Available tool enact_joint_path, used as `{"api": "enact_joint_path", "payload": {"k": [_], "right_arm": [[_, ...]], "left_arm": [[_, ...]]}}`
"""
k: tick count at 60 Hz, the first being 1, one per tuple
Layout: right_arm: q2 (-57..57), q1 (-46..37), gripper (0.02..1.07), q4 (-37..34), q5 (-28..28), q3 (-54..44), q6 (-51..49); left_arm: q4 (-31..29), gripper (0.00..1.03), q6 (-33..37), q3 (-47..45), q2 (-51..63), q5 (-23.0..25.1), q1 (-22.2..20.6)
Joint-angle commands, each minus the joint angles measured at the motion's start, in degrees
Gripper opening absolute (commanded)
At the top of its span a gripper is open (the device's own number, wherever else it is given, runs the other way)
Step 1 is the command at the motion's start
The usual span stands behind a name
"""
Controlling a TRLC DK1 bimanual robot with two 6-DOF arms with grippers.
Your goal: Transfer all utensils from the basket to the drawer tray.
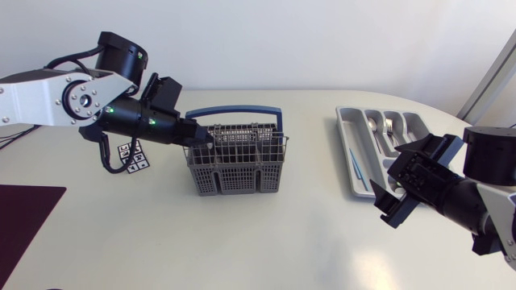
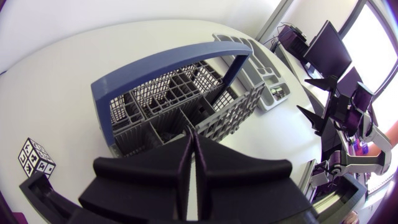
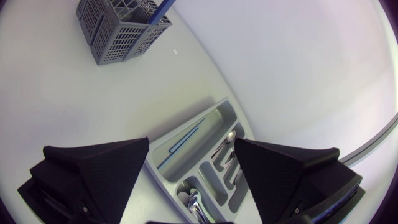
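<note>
The grey wire basket (image 1: 238,161) with a blue handle (image 1: 234,111) stands mid-table. My left gripper (image 1: 205,138) is at its left rim, fingers pressed together. In the left wrist view this gripper (image 2: 193,138) is shut just above the basket (image 2: 161,102), and nothing shows between its fingers. No utensil shows in the compartments I can see. The grey drawer tray (image 1: 348,145) lies at the right with spoons (image 1: 372,125), forks (image 1: 389,127) and a thin blue piece (image 1: 359,167). My right gripper (image 1: 399,189) hangs open in front of the tray (image 3: 186,163), holding nothing.
A black-and-white marker cube (image 1: 133,155) sits left of the basket, under my left arm. A dark maroon mat (image 1: 24,221) covers the front left corner. The basket (image 3: 121,28) is well to the left of my right gripper (image 3: 191,142).
</note>
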Motion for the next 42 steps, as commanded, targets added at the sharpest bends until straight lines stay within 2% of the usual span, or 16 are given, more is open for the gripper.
{"api": "enact_joint_path", "payload": {"k": [1,42], "right_arm": [[-0.6,0.5,1.01,-0.9,0.8,-1.2,1.2],[-1.3,1.4,1.01,-1.5,1.3,-1.7,1.4]], "left_arm": [[0.9,0.03,1.5,-1.7,-1.3,-0.4,0.3],[0.9,0.03,0.9,0.2,-4.8,-0.4,0.4]]}}
